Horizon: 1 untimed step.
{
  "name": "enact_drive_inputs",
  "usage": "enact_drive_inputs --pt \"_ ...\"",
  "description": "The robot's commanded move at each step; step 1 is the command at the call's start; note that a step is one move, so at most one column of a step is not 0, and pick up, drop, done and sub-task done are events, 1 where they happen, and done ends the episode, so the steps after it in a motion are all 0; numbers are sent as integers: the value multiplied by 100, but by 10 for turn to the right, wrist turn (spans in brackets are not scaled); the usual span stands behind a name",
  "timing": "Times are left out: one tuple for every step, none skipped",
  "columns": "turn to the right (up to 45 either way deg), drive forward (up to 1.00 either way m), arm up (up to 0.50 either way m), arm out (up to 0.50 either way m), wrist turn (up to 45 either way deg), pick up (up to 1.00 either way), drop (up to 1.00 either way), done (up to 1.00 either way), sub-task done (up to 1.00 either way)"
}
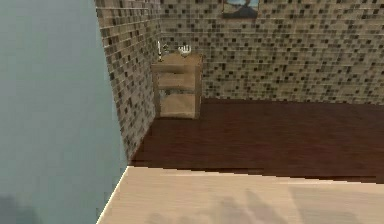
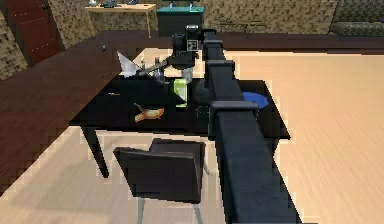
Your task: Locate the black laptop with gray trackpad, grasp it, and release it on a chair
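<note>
Arm side view: the arm (image 2: 238, 135), a dark square bar, rises from the bottom edge across a black table (image 2: 105, 108)
gripper (image 2: 165, 66): at the arm's far end, over the tabletop; things lie at and behind it, so one cannot tell whether it holds anything
laptop: its place cannot be told among the shapes around the gripper
white pointed thing (image 2: 130, 62): just beside the gripper, toward the picture's left
green thing (image 2: 180, 90): near the gripper, lower in the picture, close against the arm
yellowish thing (image 2: 150, 112): on the tabletop, lower than the green thing
blue round thing (image 2: 256, 100): on the arm's other side from the gripper
chair (image 2: 165, 170): dark, at the table's near edge, well apart from the gripper
wooden table (image 2: 120, 10): far beyond the gripper, near the top edge
Forward view: a wooden shelf stand (image 1: 180, 88) stands against a tiled wall (image 1: 300, 60), with small things on top
</note>
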Motion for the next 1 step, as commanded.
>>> enact_drive_inputs --pt "0 0 0 0 300 0 0 0 0"
